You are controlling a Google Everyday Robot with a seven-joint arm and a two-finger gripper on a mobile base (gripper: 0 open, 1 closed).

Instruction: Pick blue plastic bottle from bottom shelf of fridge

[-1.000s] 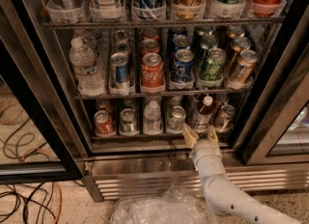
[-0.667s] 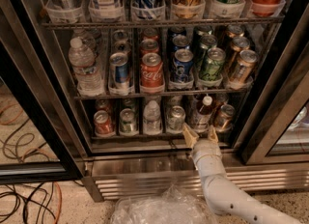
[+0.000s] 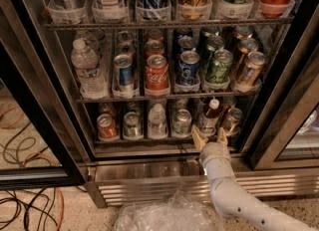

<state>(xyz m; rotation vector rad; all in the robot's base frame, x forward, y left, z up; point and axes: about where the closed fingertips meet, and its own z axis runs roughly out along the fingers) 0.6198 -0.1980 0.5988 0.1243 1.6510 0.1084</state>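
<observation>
The blue plastic bottle (image 3: 209, 117), with a white cap, dark neck and pale label, stands upright in the fifth lane from the left on the bottom shelf (image 3: 144, 141) of the fridge (image 3: 149, 171). My gripper (image 3: 210, 137) is at the shelf's front edge, just below and in front of the bottle. It is open, with one fingertip on each side of the bottle's base, and holds nothing. My white arm (image 3: 234, 195) reaches up from the lower right.
Metal cans (image 3: 106, 126) and a small clear water bottle (image 3: 157, 120) fill the neighbouring lanes, with a can (image 3: 231, 120) right of the blue bottle. Higher racks hold cans and a large water bottle (image 3: 88, 69). Door frames (image 3: 281, 110) flank the opening. Crumpled plastic (image 3: 167, 217) and cables (image 3: 30, 210) lie on the floor.
</observation>
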